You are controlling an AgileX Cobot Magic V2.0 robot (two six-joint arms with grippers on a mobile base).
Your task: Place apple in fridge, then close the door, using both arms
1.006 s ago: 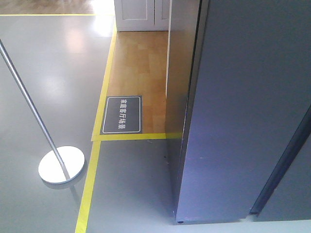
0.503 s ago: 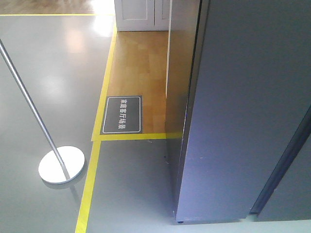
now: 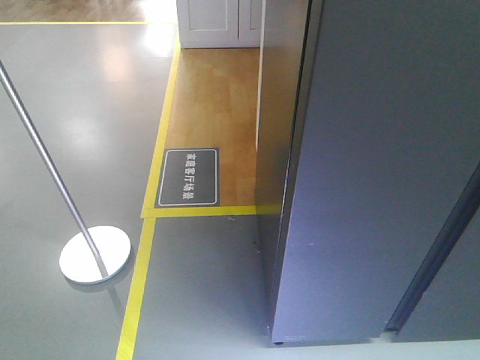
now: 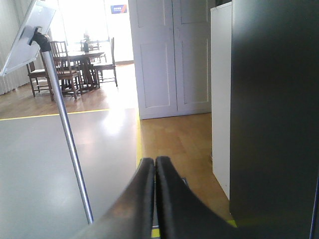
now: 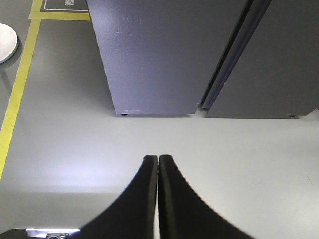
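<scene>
The fridge (image 3: 375, 172) fills the right side of the front view as a tall dark grey block standing on the grey floor (image 3: 82, 112), its door (image 5: 264, 59) at the upper right of the right wrist view; the apple cannot be seen. At the bottom centre of each wrist view, the left gripper (image 4: 155, 162) and right gripper (image 5: 158, 159) have their fingers pressed together, holding nothing. A metal stand (image 3: 86, 251) sits at lower left of the front view beside a yellow floor line (image 3: 139, 277).

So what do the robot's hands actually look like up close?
Each wrist camera shows the same thing: the left hand and the right hand are each a pair of smooth, matte black fingers, broad at the base and curving to narrow tips. No cables or markings show.
</scene>
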